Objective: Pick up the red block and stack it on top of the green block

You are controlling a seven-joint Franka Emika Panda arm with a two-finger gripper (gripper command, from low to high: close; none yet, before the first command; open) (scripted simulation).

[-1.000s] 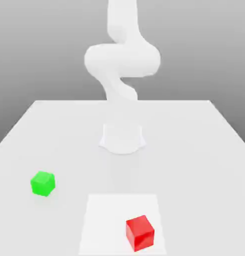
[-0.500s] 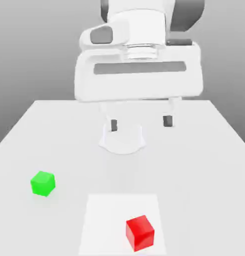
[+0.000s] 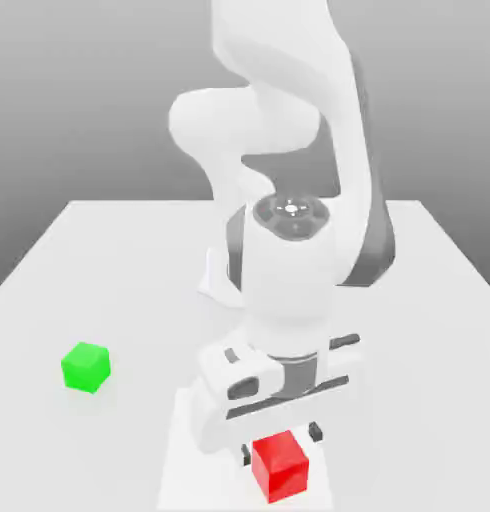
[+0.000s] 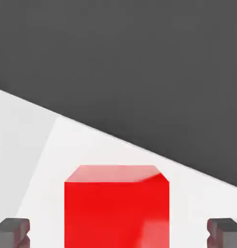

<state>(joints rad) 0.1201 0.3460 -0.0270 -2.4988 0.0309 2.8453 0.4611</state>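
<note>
Two blocks: my red block (image 3: pixel 280 467) — between the pincer's (image 3: pixel 281 444) parted fingers, touching neither
Green block (image 3: pixel 86 367): well apart from red

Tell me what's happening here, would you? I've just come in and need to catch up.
A robot arm has its gripper lowered at the red block, with its open fingers on either side and a gap next to each. It doesn't grip the block yet. The green block sits apart on the table, so nothing is stacked.
</note>
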